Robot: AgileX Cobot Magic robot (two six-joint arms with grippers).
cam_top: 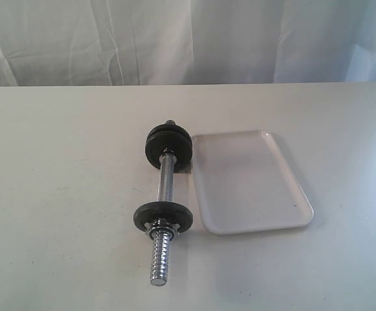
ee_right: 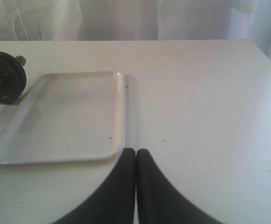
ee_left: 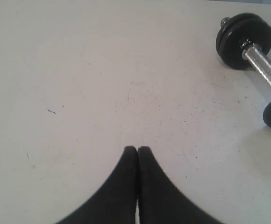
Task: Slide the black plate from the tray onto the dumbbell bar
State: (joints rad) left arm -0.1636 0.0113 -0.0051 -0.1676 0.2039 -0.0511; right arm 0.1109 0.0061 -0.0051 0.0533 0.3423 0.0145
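Tray (cam_top: pixel 252 188), white and shallow, holds nothing. The black plate (cam_top: pixel 164 217) sits on the dumbbell bar (cam_top: pixel 167 178), which lies on the surface (cam_top: pixel 58 194) just beside the tray's long edge. The plate stands upright around the rod near its nearer threaded end. A chrome collar nut (cam_top: pixel 158 228) touches its outer face, and bare thread juts out beyond that. Two other black discs (cam_top: pixel 169 144) are stacked at the far end. From how things lie, the sliding looks done. The left hand (ee_left: pixel 137 150) is nearly closed and holds nothing, above bare surface well apart from the bar. The right hand (ee_right: pixel 135 151) is fully closed and likewise empty, and a corner of the tray shows just past its tips. The plate looks like cast metal, so it is probably dense for its size and rigid, and its matte skin should grip well. If it needs shifting, the best hold is probably a pinch across the rim. The slick chrome bar may roll, so the coarse thread is the safer place to steady it.
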